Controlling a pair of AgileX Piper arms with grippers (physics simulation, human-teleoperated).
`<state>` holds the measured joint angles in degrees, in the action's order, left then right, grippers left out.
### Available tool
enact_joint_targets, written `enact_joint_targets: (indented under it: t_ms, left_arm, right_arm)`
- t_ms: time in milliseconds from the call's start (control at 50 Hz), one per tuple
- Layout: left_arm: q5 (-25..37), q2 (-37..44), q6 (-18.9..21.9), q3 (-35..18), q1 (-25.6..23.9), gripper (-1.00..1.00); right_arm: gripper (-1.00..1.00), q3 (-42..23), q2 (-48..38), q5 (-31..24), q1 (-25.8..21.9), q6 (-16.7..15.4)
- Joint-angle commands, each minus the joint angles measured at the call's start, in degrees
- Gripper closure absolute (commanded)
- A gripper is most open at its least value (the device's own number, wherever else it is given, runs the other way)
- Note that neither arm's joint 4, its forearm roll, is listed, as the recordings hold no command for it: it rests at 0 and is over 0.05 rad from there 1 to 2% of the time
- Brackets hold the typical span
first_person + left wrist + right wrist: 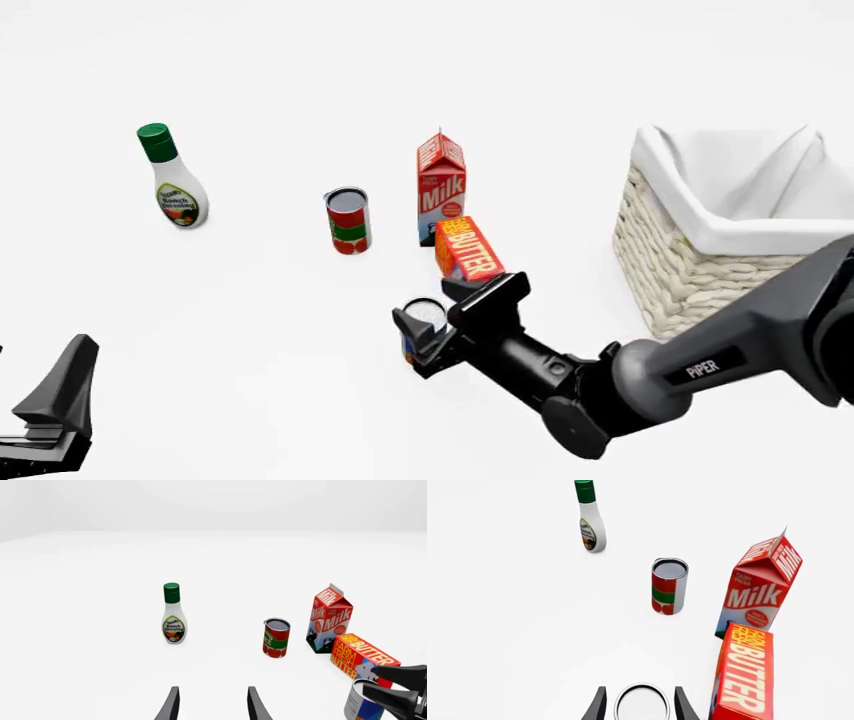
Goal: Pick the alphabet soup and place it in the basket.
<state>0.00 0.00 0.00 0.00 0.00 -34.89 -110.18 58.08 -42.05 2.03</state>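
Observation:
The alphabet soup can (pixel 424 312) stands upright on the table, just in front of the butter box; its silver top shows in the right wrist view (pixel 642 705) and its blue and orange side in the left wrist view (pixel 359 703). My right gripper (pixel 435 322) is open, with one finger on each side of the can and a small gap to it on both sides (pixel 640 707). The basket (pixel 687 270) stands at the right, cream wicker with a white lining. My left gripper (pixel 60 405) is open and empty at the near left (pixel 213 706).
A butter box (pixel 469 250) leans right behind the soup can, with a milk carton (pixel 442 190) behind it. A red and green can (pixel 348 222) stands left of the milk. A ranch dressing bottle (pixel 174 190) stands at the far left.

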Motion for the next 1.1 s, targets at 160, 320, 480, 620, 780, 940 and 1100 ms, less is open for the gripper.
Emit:
enact_joint_targets:
  t_ms: [160, 320, 480, 620, 780, 940, 1100]
  left_arm:
    - [0.00, 0.00, 0.00, 0.00, 0.00, -1.00]
    - [0.00, 0.00, 0.00, 0.00, 0.00, -1.00]
    - [0.00, 0.00, 0.00, 0.00, 0.00, -1.00]
    - [0.00, 0.00, 0.00, 0.00, 0.00, -1.00]
    - [0.00, 0.00, 0.00, 0.00, 0.00, -1.00]
    - [0.00, 0.00, 0.00, 0.00, 0.00, -1.00]
    - [0.00, 0.00, 0.00, 0.00, 0.00, -1.00]
  right_arm:
    - [-1.00, -0.59, -2.24, 0.73, 0.00, 0.44]
    - [-1.00, -0.88, -3.11, 0.97, 0.12, 0.51]
    - [-1.00, -1.35, -3.88, 0.89, -0.16, 0.59]
    - [-1.00, -1.78, -4.77, 1.00, -0.19, 0.67]
    - [-1.00, -2.35, -5.94, 1.05, -0.27, 0.78]
    - [-1.00, -2.76, -6.84, 1.16, -0.17, 0.97]
    - [-1.00, -3.15, -7.73, 1.23, -0.11, 1.13]
